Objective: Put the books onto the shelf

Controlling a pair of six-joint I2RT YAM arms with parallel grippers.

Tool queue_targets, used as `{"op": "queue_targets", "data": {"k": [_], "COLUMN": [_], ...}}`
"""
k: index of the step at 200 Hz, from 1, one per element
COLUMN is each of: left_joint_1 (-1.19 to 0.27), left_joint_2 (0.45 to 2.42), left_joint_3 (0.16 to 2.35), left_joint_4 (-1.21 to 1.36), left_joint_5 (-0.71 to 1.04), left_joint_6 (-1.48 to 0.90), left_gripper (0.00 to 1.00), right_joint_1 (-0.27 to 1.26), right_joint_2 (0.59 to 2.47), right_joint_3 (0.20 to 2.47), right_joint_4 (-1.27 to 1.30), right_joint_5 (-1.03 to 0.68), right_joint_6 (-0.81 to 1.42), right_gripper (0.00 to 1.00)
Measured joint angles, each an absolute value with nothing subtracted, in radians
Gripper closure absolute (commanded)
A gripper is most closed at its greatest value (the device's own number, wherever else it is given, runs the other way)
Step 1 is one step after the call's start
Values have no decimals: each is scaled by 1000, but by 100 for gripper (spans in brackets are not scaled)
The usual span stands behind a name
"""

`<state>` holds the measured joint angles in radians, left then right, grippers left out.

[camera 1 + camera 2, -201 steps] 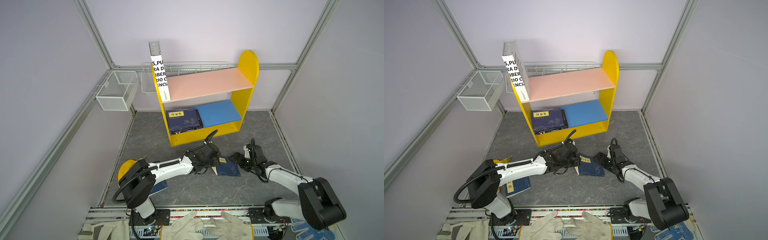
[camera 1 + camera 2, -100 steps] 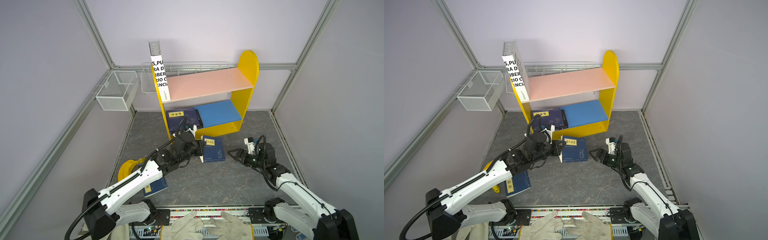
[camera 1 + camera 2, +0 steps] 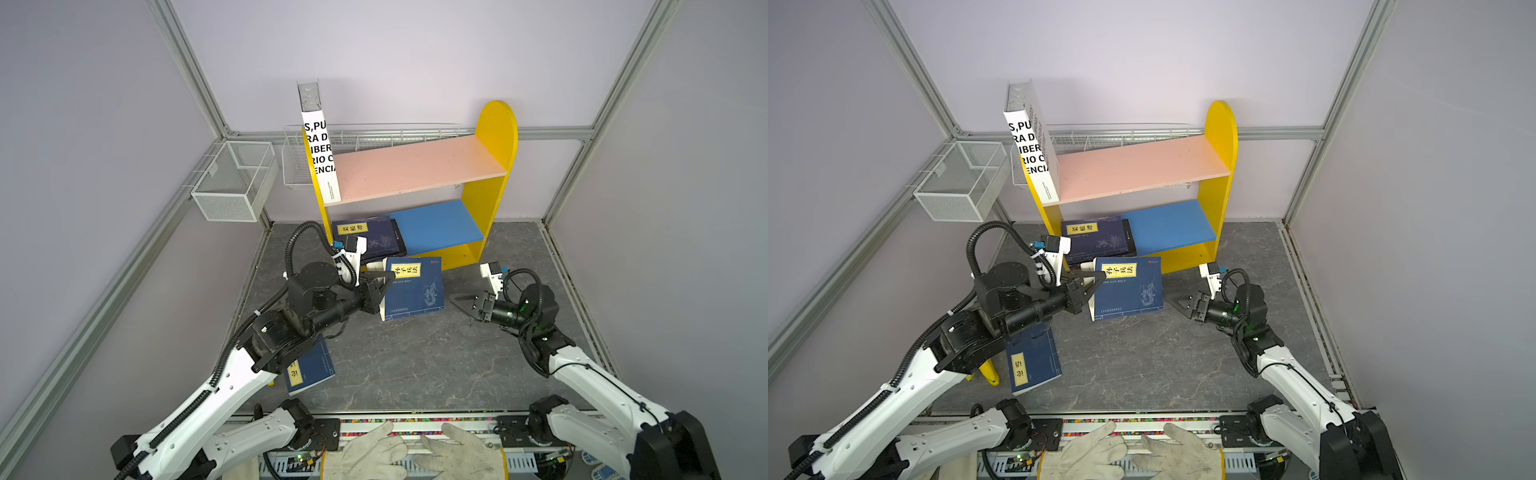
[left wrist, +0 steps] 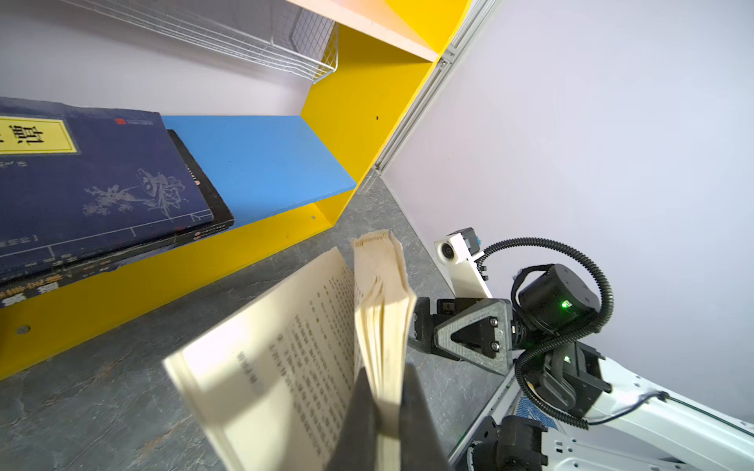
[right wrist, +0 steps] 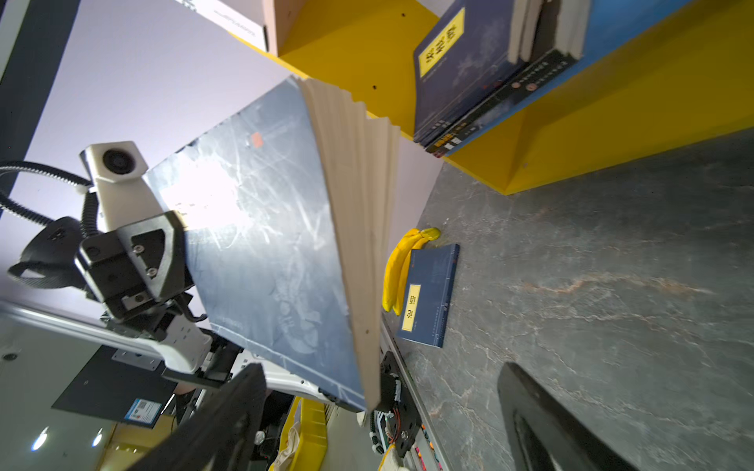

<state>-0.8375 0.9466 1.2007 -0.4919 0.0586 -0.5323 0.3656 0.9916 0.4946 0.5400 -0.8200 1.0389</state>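
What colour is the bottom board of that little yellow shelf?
Blue. The lower board shows best in a top view.

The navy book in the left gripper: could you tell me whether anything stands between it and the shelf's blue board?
Nothing visible does. The navy book hangs before the blue board, whose right part is bare; stacked books fill its left part.

navy book (image 3: 413,291) midair, fanned open, second book (image 3: 309,368) on floor (image 3: 415,374), stack (image 3: 368,239) on shelf (image 3: 492,166)
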Motion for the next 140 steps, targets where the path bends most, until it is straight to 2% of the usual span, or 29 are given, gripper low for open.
{"op": "queue_targets", "data": {"k": [40, 90, 117, 140], "left_joint_1": [-835, -830, -830, -828], "left_joint_2": [945, 929, 903, 896], "left_joint_3": [1205, 1205, 1205, 1205], "left_joint_4": [-489, -463, -447, -442], "left_joint_5": [114, 162, 174, 178], "left_joint_6": [-533, -540, -541, -540], "left_gripper": [100, 100, 100, 100], "right_joint_1": [402, 458, 479, 499], "right_joint_2": [981, 1053, 1066, 1067], "right_joint_3": [535, 545, 550, 572], "right_joint_4": [589, 638, 672, 715], "right_joint_5": [-841, -857, -863, -880], "right_joint_6": [1055, 1077, 1097, 1113], "right_gripper": [0, 5, 15, 33]}}
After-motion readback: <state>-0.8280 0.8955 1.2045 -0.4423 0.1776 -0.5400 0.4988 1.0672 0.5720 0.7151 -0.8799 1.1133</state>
